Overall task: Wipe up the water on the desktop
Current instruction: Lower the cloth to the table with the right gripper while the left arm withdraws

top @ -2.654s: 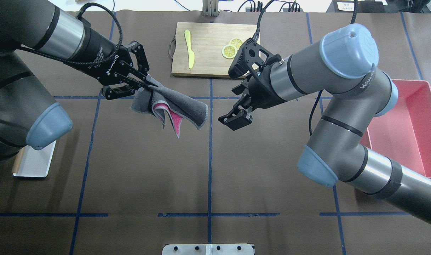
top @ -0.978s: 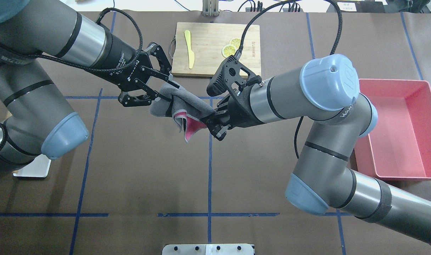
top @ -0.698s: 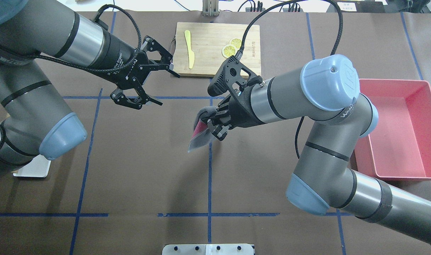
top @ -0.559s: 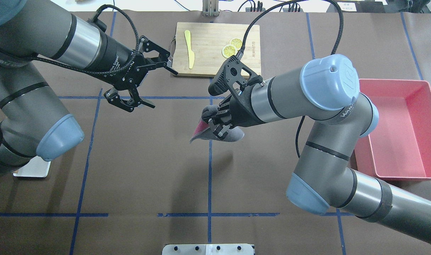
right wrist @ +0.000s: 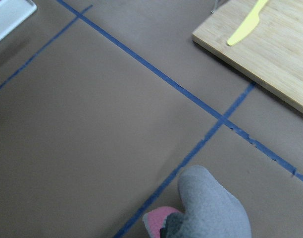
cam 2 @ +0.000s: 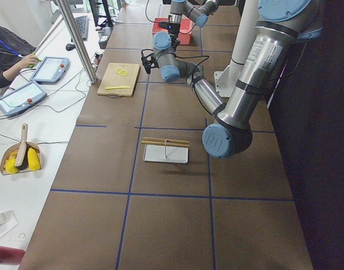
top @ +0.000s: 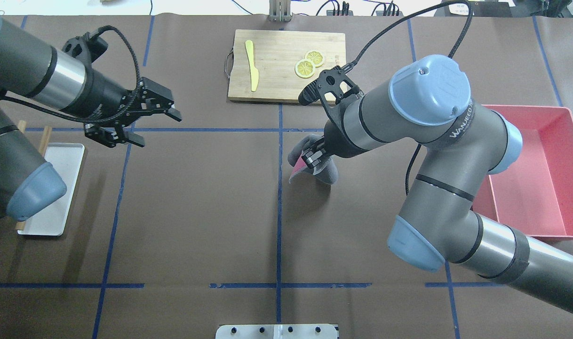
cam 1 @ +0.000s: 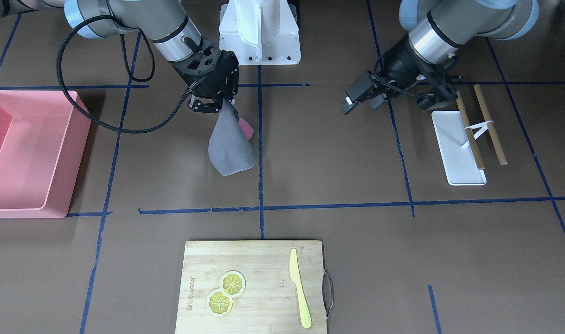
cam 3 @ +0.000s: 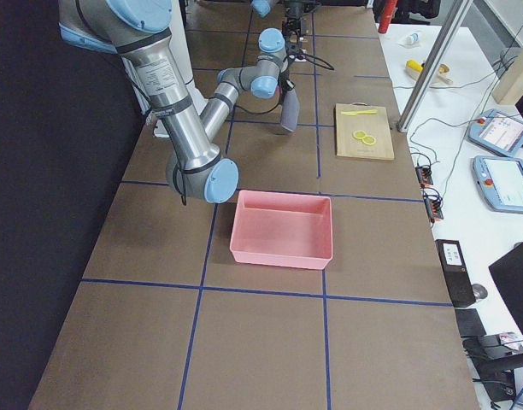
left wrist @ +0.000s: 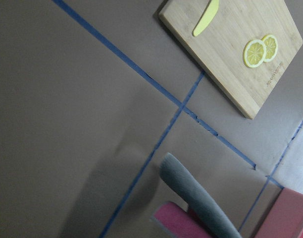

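The desktop [top: 197,212] is the dark-brown surface with blue tape lines; I see no water on it. My right gripper [top: 312,158] is shut on a grey towel with a pink side [top: 328,173], just right of the centre tape line. In the front-facing view the towel [cam 1: 229,146] hangs down from this gripper [cam 1: 216,101]; I cannot tell if its lower end touches the desktop. It also shows in the right wrist view [right wrist: 211,210] and the left wrist view [left wrist: 191,191]. My left gripper [top: 159,130] is open and empty at the far left, well away from the towel.
A wooden cutting board [top: 277,87] with lemon slices [top: 309,63] and a yellow knife [top: 252,63] lies at the back centre. A pink bin [top: 569,141] stands at the right. A white tray [top: 56,188] and chopsticks [cam 1: 489,125] lie under the left arm.
My right gripper shut on the towel and my left gripper let it go. The left arm pulled back to the left. The right gripper carried the towel a little to the right.
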{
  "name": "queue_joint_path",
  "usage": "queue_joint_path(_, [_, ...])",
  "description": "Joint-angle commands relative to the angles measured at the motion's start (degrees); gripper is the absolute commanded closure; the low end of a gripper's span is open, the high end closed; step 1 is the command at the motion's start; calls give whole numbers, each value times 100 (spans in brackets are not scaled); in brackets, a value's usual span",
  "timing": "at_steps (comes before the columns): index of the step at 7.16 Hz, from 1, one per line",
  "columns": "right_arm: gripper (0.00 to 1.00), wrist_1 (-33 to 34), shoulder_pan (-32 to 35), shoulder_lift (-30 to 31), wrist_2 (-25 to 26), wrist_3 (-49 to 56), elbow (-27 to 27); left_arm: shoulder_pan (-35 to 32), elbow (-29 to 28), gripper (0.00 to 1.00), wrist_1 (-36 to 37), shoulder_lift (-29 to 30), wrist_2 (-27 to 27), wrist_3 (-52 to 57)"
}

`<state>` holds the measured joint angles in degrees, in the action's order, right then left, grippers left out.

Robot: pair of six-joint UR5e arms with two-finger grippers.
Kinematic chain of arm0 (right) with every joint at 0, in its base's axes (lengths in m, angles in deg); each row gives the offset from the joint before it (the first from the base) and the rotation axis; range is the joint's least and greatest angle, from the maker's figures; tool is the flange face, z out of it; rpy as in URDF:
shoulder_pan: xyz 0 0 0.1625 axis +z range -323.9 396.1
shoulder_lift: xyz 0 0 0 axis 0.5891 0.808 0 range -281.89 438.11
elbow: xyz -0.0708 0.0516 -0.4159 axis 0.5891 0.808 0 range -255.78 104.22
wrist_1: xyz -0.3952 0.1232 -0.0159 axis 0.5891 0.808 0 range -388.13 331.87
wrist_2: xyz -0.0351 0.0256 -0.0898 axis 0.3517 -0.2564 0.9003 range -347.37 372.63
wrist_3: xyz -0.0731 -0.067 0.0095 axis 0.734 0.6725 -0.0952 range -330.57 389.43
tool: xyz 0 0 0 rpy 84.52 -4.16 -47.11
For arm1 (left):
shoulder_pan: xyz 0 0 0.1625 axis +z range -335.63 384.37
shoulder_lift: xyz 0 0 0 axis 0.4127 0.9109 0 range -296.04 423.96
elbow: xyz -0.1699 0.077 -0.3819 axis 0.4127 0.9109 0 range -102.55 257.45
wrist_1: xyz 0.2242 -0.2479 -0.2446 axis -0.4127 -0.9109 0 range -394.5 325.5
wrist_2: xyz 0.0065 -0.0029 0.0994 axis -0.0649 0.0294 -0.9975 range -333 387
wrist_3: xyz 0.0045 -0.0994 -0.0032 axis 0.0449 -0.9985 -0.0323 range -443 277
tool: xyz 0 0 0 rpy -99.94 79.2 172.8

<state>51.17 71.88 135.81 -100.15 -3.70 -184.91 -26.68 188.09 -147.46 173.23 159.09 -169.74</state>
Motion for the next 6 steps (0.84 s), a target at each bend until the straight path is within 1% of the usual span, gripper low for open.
queue_joint_path(1, [100,1092,279,-31,-42,-88,-143,-587,-25,0,2,-999,45,2352])
queue_joint_path(2, [100,1514,359,-39,-130,-88,-196,-938,-103,0,37,-1465,45,3668])
queue_joint_path(3, [100,1806,533,-22,-531,-97,-197,-1342,-200,0,437,-1714,36,5021])
queue_joint_path(4, [100,2026,657,22,-831,-106,-206,-1737,-209,0,1181,-1838,10,6401])
queue_joint_path(5, [100,2133,667,57,-834,-114,-206,-2133,-323,0,1719,-2004,10,7650])
queue_joint_path(6, [100,2125,684,127,-825,-315,-232,-2607,-681,0,1864,-2084,45,8315])
